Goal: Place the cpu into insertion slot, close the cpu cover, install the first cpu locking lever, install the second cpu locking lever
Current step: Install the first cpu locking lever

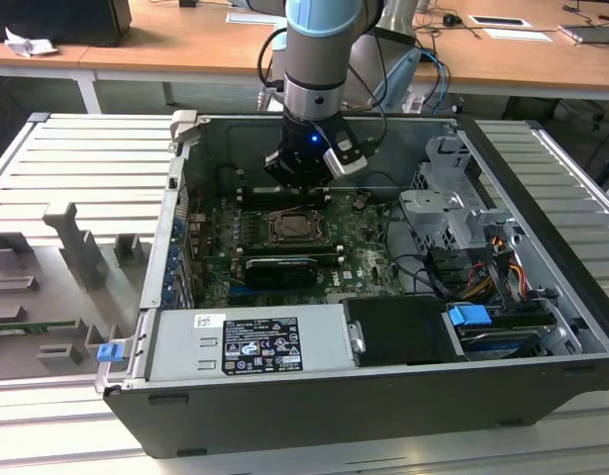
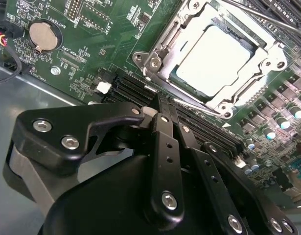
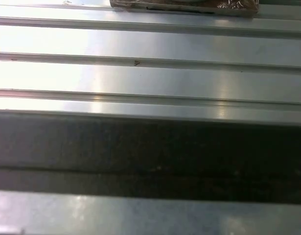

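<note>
- The gripper [image 2: 162, 108] hangs just over the green motherboard [image 2: 91, 44] inside the open computer case [image 1: 522, 297]; in the second wrist view its two black fingers [image 2: 165, 147] lie pressed together with nothing between them.
- The cpu [image 2: 216, 61] sits in the insertion slot [image 2: 209, 63], its pale metal top facing up — the gripper's tips are near the socket but not touching it.
- The cpu cover [image 2: 260, 58] lies down flat around the chip, its silver frame bordering the pale top on all sides that show.
- A thin metal lever [image 2: 187, 100] runs along the socket's edge on the side nearest the gripper; whether it is latched cannot be told.
- Long black memory slots [image 2: 140, 93] lie between the gripper and the socket.
- A round coin battery [image 2: 43, 35] sits on the board, well apart from the socket.
- In the exterior view the socket [image 1: 296, 228] lies just below the arm's wrist [image 1: 312, 109], and the grey power supply [image 1: 254, 341] — along the case's near wall — is well apart from it.
- The first wrist view shows ribbed, shiny metal sheet [image 3: 150, 78].
</note>
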{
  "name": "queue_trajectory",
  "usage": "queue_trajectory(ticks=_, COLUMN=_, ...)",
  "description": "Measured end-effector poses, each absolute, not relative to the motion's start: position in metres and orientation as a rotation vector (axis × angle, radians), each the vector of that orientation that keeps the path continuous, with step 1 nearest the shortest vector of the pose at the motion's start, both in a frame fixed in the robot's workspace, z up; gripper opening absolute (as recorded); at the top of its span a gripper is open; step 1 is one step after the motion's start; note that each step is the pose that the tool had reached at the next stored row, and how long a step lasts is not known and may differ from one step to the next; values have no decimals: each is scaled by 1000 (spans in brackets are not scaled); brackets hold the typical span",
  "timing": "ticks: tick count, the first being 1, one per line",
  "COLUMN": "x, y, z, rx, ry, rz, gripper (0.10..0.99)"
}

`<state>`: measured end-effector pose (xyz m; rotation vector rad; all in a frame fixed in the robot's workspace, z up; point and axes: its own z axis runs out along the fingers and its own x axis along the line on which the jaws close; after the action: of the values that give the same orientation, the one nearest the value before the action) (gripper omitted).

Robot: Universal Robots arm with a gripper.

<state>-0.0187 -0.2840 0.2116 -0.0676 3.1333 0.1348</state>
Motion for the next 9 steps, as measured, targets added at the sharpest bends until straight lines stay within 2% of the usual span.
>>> queue_trajectory(ticks=9, x=-17, y=-284, z=206, rx=-68, ry=3134, rz=130, gripper=106)
